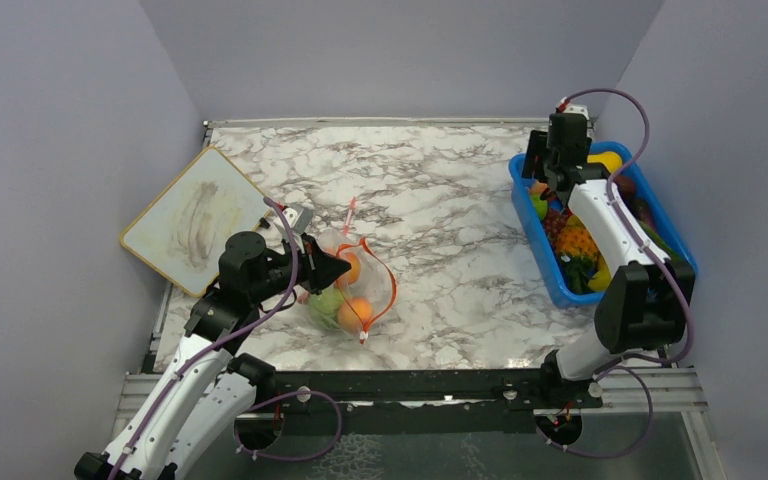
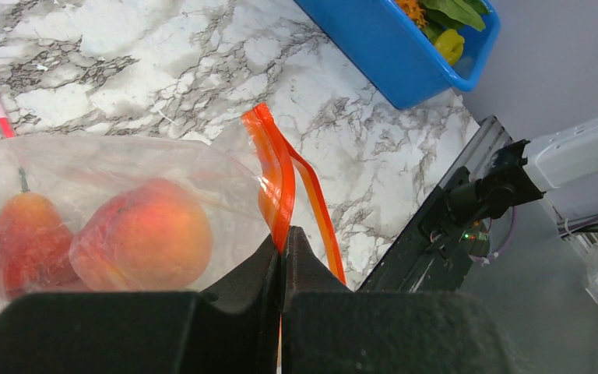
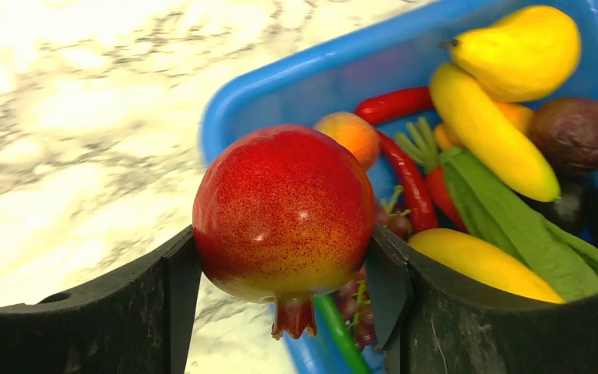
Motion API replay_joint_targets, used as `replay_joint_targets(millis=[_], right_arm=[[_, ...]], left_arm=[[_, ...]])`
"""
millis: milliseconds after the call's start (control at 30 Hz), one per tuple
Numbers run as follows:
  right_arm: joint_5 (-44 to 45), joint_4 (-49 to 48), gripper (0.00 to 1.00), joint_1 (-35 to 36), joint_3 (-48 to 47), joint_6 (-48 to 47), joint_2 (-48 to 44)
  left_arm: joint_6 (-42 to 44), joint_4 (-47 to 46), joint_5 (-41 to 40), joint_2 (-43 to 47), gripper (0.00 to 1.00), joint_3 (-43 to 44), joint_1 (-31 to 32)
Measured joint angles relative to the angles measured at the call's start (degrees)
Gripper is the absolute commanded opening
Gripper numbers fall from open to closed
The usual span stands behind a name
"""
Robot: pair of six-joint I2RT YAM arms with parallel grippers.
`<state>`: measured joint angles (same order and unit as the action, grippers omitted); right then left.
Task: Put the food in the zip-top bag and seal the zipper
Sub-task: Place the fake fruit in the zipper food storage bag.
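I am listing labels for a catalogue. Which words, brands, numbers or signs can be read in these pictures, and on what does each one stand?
None: no word, number or sign can be read in any view.
The whiteboard: only grey smears, no letters.
The zip-top bag, zipper, blue bin, pomegranate: no print visible.

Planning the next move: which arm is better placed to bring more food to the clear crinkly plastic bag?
Right. The right gripper clamps a red toy pomegranate over the blue plastic bin; the left gripper is shut on the clear bag's orange zipper strip, so it looks occupied.
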<state>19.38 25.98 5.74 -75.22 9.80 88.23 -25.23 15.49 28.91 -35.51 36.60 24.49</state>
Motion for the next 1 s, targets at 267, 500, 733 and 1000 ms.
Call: replay_joint_targets(millis=[267,500,733,1000], right_arm=[[-7.23,1.16,0.46,9.05,2.45,1.51,-8.11],[-18.80,0.20,0.46,14.53,7.06,1.55,-14.64],[-39.93,-5.49,0.46,16.76,14.97,3.52,-23.10],[-54.66,-12.52,0.45,21.81,22.60,9.79,-28.24]], left_arm=[[-0.02,0.00,-0.04,0.00,0.00,0.00,0.00],[-0.04,0.04,-0.31,0.00,0.00,0.00,0.02],[-0.09,0.15,-1.29,0.00,0.00,0.02,0.02],[-0.61,0.48,-1.46,-0.02,0.00,0.00,0.02]])
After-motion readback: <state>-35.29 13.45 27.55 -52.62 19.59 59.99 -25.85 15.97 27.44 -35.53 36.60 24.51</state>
